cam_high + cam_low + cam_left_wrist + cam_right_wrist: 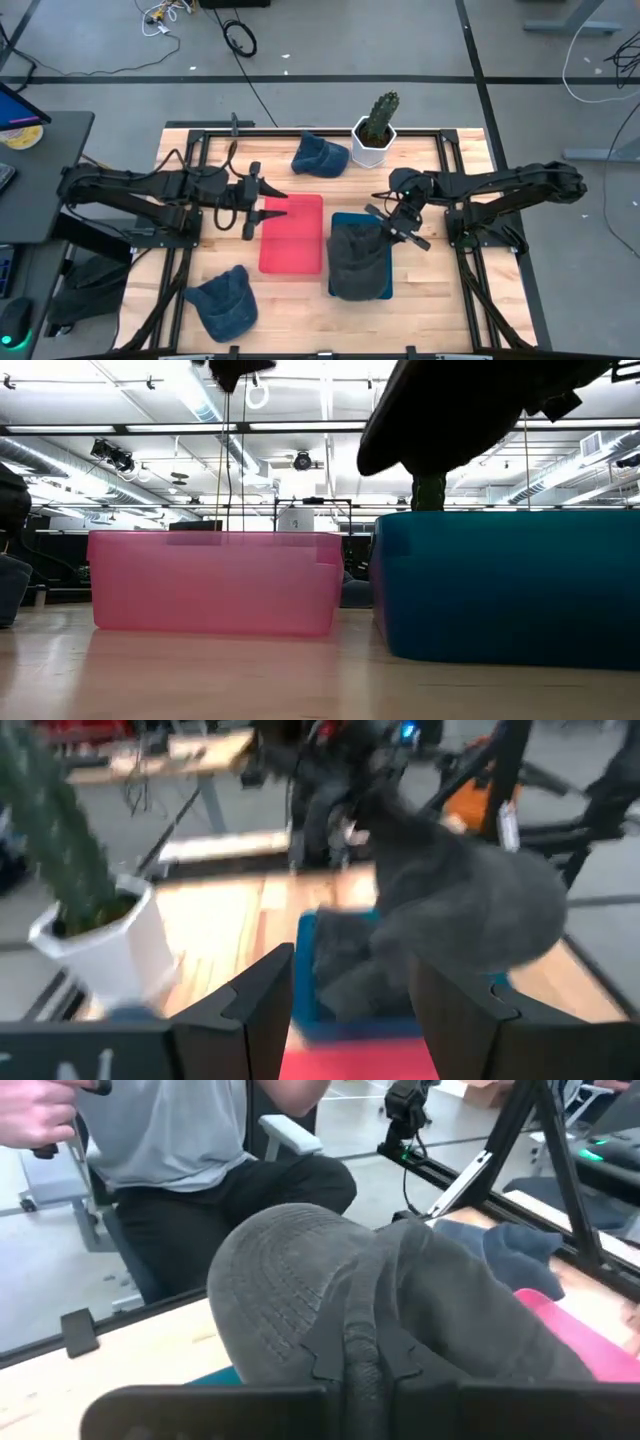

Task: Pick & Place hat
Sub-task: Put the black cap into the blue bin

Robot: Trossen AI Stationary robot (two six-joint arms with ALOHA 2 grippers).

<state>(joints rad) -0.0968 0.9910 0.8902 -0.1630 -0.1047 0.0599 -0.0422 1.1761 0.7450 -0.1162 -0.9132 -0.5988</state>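
Note:
A dark grey hat (357, 262) hangs over the teal bin (337, 218), held by my right gripper (398, 224), which is shut on it. In the low view the grey hat (470, 410) floats above the teal bin's wall (510, 585). My left gripper (272, 202) is open and holds nothing; it hovers over the left edge of the pink bin (292, 235). In the left wrist view, the left gripper (355, 1010) faces the grey hat (450, 900). One blue hat (320, 155) lies on the table near the far edge, and another blue hat (222, 300) lies near the near edge. My right gripper pinches a bunched fold of the grey hat's fabric (362, 1350) between its two fingers, which come from the table's right side, slanting down. The hat's crown (290, 1280) bulges out beyond the fingers. The hat is lifted and hangs above the teal bin.
A cactus in a white pot (375, 130) stands at the table's far edge, just beyond the bins. The pink bin (215, 580) and the teal bin stand side by side mid-table. A seated person (190, 1140) is beyond the table's near side. Bare wood lies at the near right corner.

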